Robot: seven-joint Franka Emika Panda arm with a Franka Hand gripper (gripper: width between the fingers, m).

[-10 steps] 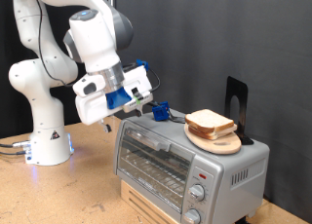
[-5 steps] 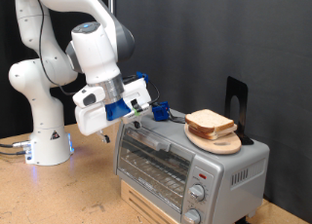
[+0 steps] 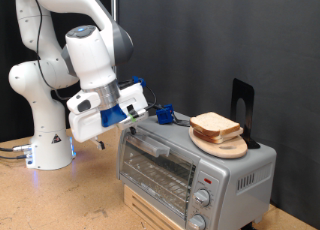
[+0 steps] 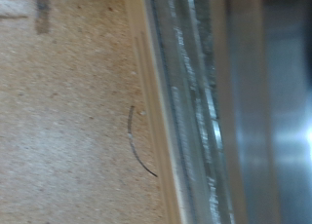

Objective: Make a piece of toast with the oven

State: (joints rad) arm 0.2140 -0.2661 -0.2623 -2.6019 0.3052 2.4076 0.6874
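The silver oven (image 3: 190, 165) stands on a wooden box at the exterior view's lower right, with its glass door, wire rack, two knobs (image 3: 203, 198) and a red mark. Two alike bread slices, the piece of toast (image 3: 217, 124), lie stacked on a round wood plate (image 3: 232, 148) on the oven's top. My gripper (image 3: 117, 137), with black fingers, is at the door's upper edge near the oven's top left corner. The door's top leans slightly outward. The wrist view shows only the blurred metal oven edge (image 4: 210, 107) and the table; no fingers show there.
A black stand (image 3: 241, 102) rises behind the plate on the oven's top. The arm's white base (image 3: 47, 145) stands at the exterior view's left on the speckled wooden table (image 3: 70, 200). A black curtain forms the backdrop.
The arm's hand has swung down and towards the exterior view's left, away from the oven's top. The door's upper edge seems to have come out a little with it.
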